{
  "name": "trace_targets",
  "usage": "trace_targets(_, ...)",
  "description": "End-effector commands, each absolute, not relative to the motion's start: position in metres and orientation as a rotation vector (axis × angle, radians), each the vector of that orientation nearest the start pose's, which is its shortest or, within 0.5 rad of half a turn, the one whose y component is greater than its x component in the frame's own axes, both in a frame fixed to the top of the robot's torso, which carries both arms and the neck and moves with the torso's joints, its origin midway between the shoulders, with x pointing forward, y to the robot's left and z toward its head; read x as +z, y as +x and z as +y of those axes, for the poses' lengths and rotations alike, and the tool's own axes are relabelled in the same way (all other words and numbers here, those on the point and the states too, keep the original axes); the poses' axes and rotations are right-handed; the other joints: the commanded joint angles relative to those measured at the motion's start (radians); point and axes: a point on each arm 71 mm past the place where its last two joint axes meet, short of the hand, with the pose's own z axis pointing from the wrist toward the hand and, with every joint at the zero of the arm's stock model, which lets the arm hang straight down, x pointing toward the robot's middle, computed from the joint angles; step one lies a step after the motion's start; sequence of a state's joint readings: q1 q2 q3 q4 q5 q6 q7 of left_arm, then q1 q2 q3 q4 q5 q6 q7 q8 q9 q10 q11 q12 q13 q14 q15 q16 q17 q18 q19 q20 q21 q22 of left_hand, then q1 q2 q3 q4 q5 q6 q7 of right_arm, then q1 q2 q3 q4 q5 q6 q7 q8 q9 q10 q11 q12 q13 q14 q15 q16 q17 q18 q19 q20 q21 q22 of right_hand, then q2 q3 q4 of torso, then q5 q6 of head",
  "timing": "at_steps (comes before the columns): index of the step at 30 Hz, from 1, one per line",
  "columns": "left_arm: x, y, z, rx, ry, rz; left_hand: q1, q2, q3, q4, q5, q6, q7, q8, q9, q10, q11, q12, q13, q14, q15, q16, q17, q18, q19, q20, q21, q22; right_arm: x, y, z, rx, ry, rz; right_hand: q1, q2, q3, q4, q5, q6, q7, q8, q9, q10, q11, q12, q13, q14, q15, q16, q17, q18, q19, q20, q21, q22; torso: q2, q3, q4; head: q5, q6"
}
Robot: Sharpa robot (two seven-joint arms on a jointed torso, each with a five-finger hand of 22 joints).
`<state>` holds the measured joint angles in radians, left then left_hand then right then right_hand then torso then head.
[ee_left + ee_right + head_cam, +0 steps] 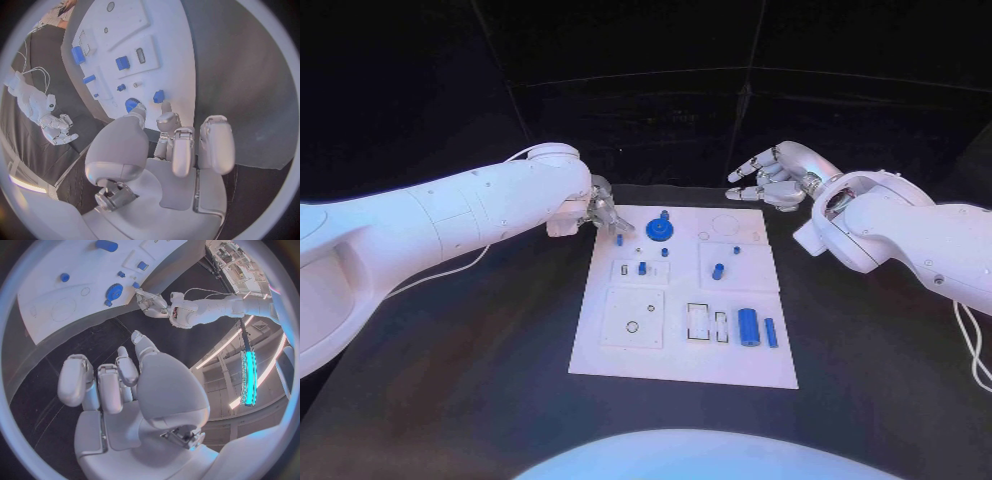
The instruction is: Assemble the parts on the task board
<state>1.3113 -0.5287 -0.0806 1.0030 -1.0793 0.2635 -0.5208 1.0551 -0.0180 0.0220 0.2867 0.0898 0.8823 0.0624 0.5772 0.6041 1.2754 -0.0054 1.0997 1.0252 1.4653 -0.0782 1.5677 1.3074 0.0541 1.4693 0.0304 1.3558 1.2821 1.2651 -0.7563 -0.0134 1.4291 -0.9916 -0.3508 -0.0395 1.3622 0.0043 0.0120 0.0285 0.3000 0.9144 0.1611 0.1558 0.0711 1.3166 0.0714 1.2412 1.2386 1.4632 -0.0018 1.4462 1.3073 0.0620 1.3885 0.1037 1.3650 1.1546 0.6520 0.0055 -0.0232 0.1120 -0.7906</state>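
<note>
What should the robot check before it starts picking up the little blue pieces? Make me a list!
1. Left hand free: ok, it holds nothing, fingers at the far left corner of the task board.
2. Right hand free: ok, fingers apart, holding nothing, beyond the board's far right corner.
3. Board lies flat on the table: ok.
4. Blue round part within reach: ok, probably; it sits close to the left hand.
5. Two long blue parts out in the open: ok, side by side near the board's right edge.
6. Which slot fits each part: cannot tell.

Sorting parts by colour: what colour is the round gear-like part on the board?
Blue; the gear shows best in the head view.
</note>
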Motion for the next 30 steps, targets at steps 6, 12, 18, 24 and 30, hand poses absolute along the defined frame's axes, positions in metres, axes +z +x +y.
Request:
trace_targets(6,-0.2163,0.5715,0.2129,-0.148,-0.216,2.358,0.014,0.009,-0.013,-0.002,-0.004,0.0,0.004,-0.007,-0.003,-0.011,-0.001,-0.008,-0.005,0.106,0.009,0.003,0.263,0.01,-0.002,0.008,-0.006,0.0,-0.1475,0.519,-0.1843,0.915,0.247,1.639,-0.001,0.002,-0.004,0.001,0.0,-0.006,-0.001,0.004,-0.002,-0.002,-0.002,-0.004,0.001,0.061,-0.007,-0.005,0.048,0.019,-0.003,-0.005,-0.004,0.0,0.001,0.0001,-0.0004,-0.001,-0.002)
trace_targets(12,-0.2192,0.572,0.2135,-0.142,-0.222,2.361,0.018,0.011,-0.015,-0.002,-0.003,0.001,0.004,-0.008,-0.004,-0.012,-0.001,-0.008,-0.005,0.106,0.009,0.003,0.263,0.009,-0.002,0.008,-0.005,0.002,-0.1475,0.5191,-0.184,0.916,0.247,1.638,-0.001,0.002,-0.004,0.001,0.0,-0.006,-0.001,0.004,-0.002,-0.002,-0.002,-0.004,0.001,0.061,-0.007,-0.005,0.048,0.019,-0.003,-0.005,-0.004,0.0,-0.001,0.0009,0.0011,-0.001,-0.002)
trace_targets(18,-0.2207,0.5723,0.2124,-0.14,-0.222,2.363,0.028,0.015,-0.018,-0.004,-0.001,0.002,0.004,-0.009,-0.006,-0.012,0.0,-0.008,-0.006,0.106,0.009,0.003,0.263,0.009,-0.001,0.008,-0.004,0.003,-0.1477,0.5193,-0.1832,0.917,0.246,1.639,-0.001,0.002,-0.004,0.001,0.0,-0.006,-0.001,0.004,-0.002,-0.002,-0.002,-0.004,0.001,0.061,-0.007,-0.005,0.048,0.019,-0.003,-0.005,-0.004,0.0,-0.001,0.0003,0.0012,-0.003,-0.003)
trace_targets(24,-0.221,0.5725,0.2106,-0.145,-0.225,2.356,0.055,0.029,-0.022,-0.008,0.004,0.007,0.004,-0.013,-0.009,-0.011,0.0,-0.006,-0.006,0.106,0.01,0.003,0.263,0.009,-0.001,0.009,-0.004,0.004,-0.1478,0.5195,-0.1829,0.917,0.246,1.64,0.001,0.003,-0.003,0.0,0.002,-0.006,-0.001,0.005,-0.002,-0.002,-0.002,-0.004,0.001,0.061,-0.007,-0.006,0.048,0.019,-0.003,-0.005,-0.004,0.0,-0.001,0.001,0.0016,-0.002,-0.004)
trace_targets(30,-0.2207,0.5729,0.2097,-0.154,-0.229,2.345,0.087,0.049,-0.02,-0.015,0.006,0.012,0.003,-0.014,-0.012,-0.009,-0.001,-0.002,-0.004,0.106,0.009,0.003,0.263,0.009,0.001,0.009,-0.003,0.007,-0.1479,0.5196,-0.1826,0.917,0.246,1.64,0.001,0.003,-0.003,0.0,0.002,-0.006,-0.001,0.005,-0.002,-0.002,-0.002,-0.004,0.001,0.061,-0.007,-0.006,0.048,0.019,-0.003,-0.005,-0.004,0.0,-0.001,0.0011,0.0018,-0.002,-0.004)
